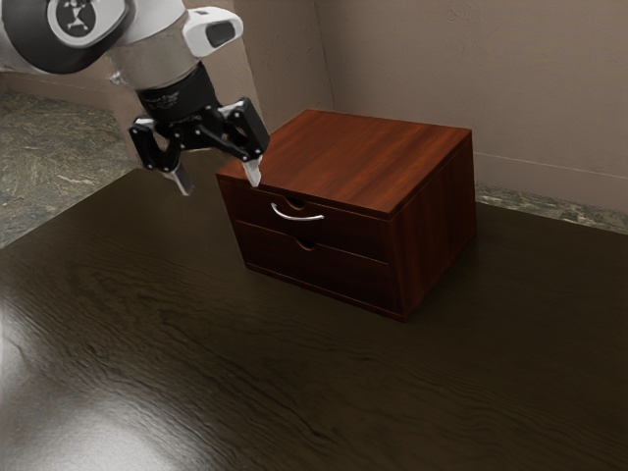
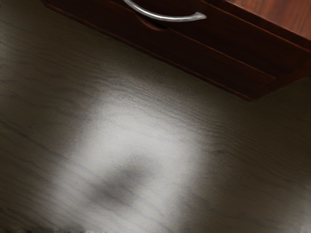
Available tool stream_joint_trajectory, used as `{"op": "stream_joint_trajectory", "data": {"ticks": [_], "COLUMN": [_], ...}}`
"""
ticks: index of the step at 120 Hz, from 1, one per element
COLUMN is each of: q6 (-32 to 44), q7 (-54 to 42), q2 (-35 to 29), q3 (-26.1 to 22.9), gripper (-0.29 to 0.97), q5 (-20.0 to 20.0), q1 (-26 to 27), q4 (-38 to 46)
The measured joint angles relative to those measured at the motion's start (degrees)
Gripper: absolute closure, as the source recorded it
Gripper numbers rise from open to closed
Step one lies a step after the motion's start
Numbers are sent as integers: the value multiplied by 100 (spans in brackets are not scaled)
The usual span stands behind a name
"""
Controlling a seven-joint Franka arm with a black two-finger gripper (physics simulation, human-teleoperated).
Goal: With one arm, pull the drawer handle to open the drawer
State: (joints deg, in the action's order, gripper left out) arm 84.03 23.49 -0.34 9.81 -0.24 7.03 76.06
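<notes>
Dark table [image 1: 294, 392] carrying a wooden cabinet [image 1: 363, 157]. Its top drawer [image 1: 343, 228] sits shut. The curved metal handle [image 1: 296, 213] looks rigid and slick, likely best pinched mid-bow. The arm [image 1: 167, 69] slants down from the exterior view's upper left, jaws open and empty, near the cabinet's front corner.
</notes>
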Motion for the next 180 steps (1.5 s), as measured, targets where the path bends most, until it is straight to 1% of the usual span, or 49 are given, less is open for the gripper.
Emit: {"op": "stream_joint_trajectory", "data": {"ticks": [22, 34, 42, 48, 53, 66, 77, 102, 131, 160, 180], "q6": [404, 623, 1072, 1507, 1817, 2534, 3078, 3854, 4415, 4807, 4963], "q7": [1617, 2312, 2726, 3038, 3279, 3835, 4233, 4945, 5510, 5889, 6071], "q2": [62, 363, 349, 73, -113, -303, -307, -298, -336, -166, -42], "q3": [-14, 18, 35, 49, 78, 122, 130, 177, 244, 258, 265], "gripper": [0, 0, 0, 0, 0, 0, 0, 0, 0, 0, 0], "q5": [-54, -69, -121, -149, -165, -196, -210, -222, -229, -231, -300], "q1": [275, 370, 243, 90, -41, -387, -406, -45, -255, -200, -186], "q4": [150, 234, 798, 1414, 1746, 2234, 2472, 2762, 3093, 3141, 3098]}}
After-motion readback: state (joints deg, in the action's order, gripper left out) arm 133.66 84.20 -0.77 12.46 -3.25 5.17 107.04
